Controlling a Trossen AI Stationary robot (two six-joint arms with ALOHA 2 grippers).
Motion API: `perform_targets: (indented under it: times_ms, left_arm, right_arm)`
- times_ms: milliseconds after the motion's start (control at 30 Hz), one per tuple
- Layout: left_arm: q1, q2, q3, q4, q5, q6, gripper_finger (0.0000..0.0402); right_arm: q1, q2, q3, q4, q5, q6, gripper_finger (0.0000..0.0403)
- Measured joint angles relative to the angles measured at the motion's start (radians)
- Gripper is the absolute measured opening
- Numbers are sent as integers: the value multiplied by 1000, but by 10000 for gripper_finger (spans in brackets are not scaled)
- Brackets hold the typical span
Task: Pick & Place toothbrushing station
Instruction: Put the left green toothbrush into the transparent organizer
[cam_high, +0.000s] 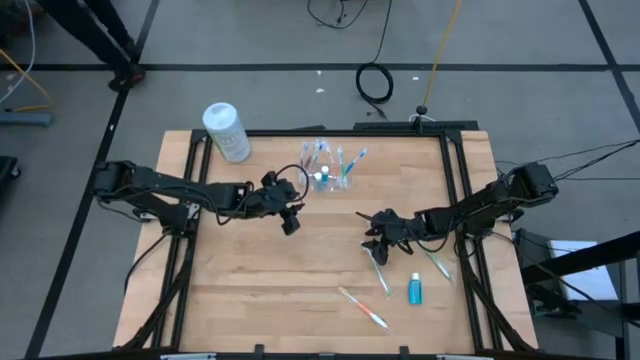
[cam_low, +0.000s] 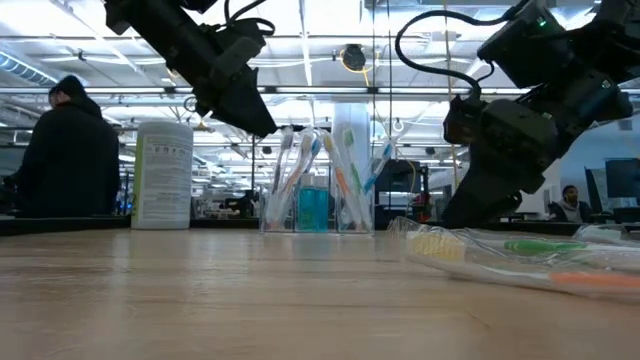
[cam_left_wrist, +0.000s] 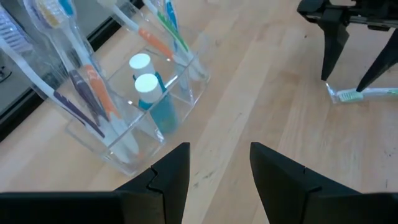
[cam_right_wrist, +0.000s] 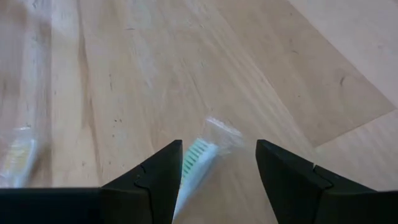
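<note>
The toothbrushing station (cam_high: 328, 170) is a see-through holder standing on its base at the table's far middle. It holds several toothbrushes and two small blue tubes with white caps (cam_left_wrist: 149, 93). It also shows in the low view (cam_low: 320, 190). My left gripper (cam_high: 290, 222) is open and empty, above the table just near and left of the holder (cam_left_wrist: 124, 112). My right gripper (cam_high: 378, 240) is open and low over the table at middle right. Its fingers stand on either side of the head of a wrapped green-bristled toothbrush (cam_right_wrist: 199, 155), which lies flat on the table.
A white canister (cam_high: 226, 130) stands at the far left corner. A blue tube (cam_high: 415, 290), an orange toothbrush (cam_high: 362, 307) and another wrapped toothbrush (cam_high: 437, 262) lie at the near right. A person (cam_low: 70, 150) stands in the room beyond the table.
</note>
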Motion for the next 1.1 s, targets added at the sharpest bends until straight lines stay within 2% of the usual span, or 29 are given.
perform_targets:
  times_ms: [233,567,967,1100]
  left_arm:
    - [1,0,0,3,0,-23,175]
    - [1,0,0,38,-1,-24,175]
    - [1,0,0,74,-1,-17,175]
    - [1,0,0,74,-2,9,175]
  right_arm:
    - [0,0,-41,54,37,17,196]
    - [-1,3,-82,185,31,37,196]
    - [2,199,-80,352,37,73,196]
    - [1,217,-79,375,35,63,178]
